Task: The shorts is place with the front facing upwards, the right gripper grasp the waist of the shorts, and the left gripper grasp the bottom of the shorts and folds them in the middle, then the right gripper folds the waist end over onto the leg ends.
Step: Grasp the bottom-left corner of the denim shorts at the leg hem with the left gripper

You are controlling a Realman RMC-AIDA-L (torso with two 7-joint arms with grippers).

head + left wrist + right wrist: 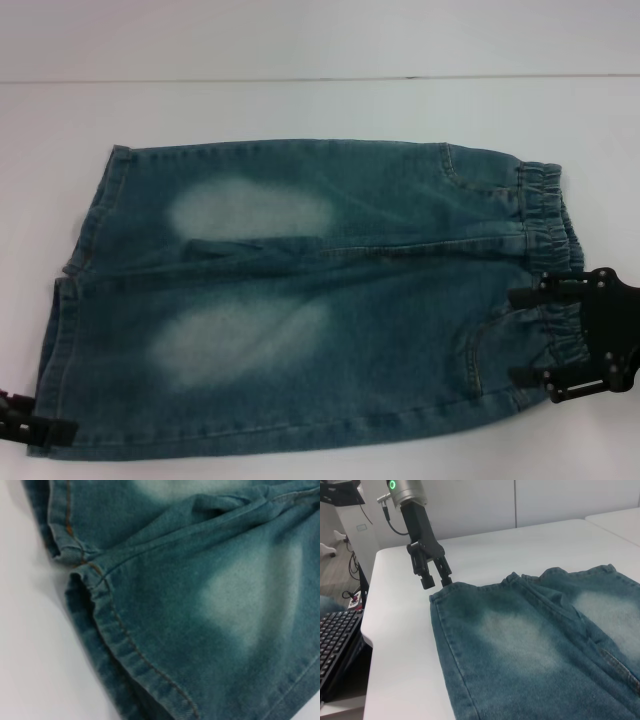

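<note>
Right now the shorts [300, 290] lie flat and unfolded on the white bench [300, 105], waist [548, 270] toward its right edge. The right end effector [528, 336] is spread around the near part of the waistband; the left end effector [434, 581], fingers parted, sits at the near corner of the leg ends [60, 330]. Neither looks closed yet, so a shallow bite could catch only the top layer or slip off the thick hem
</note>
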